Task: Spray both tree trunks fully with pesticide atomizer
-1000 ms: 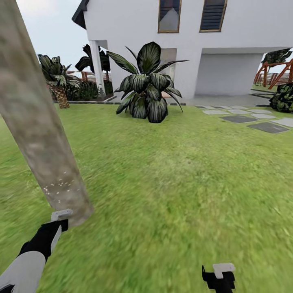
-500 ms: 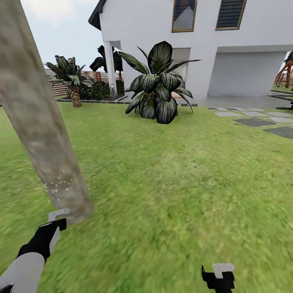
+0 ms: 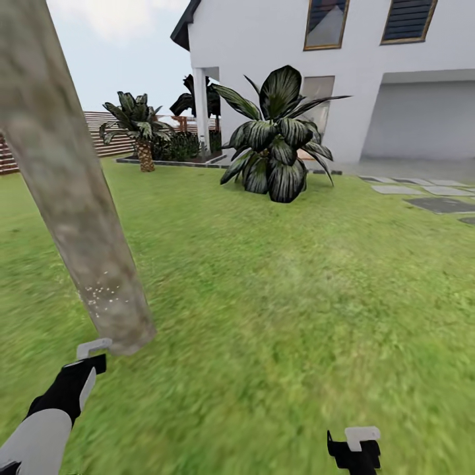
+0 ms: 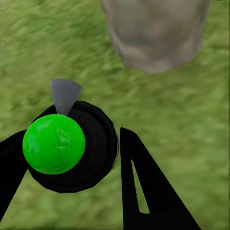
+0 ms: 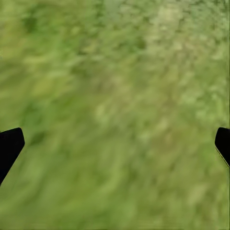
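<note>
left gripper is clamped on the green-topped black atomizer, whose grey nozzle faces the thick mottled grey-brown trunk just ahead (upright, white specks low down), right gripper spread empty over grass.

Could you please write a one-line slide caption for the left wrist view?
Left gripper clasps the round black atomizer with bright green ball top above grass, facing the thick grey-brown tree trunk.
</note>
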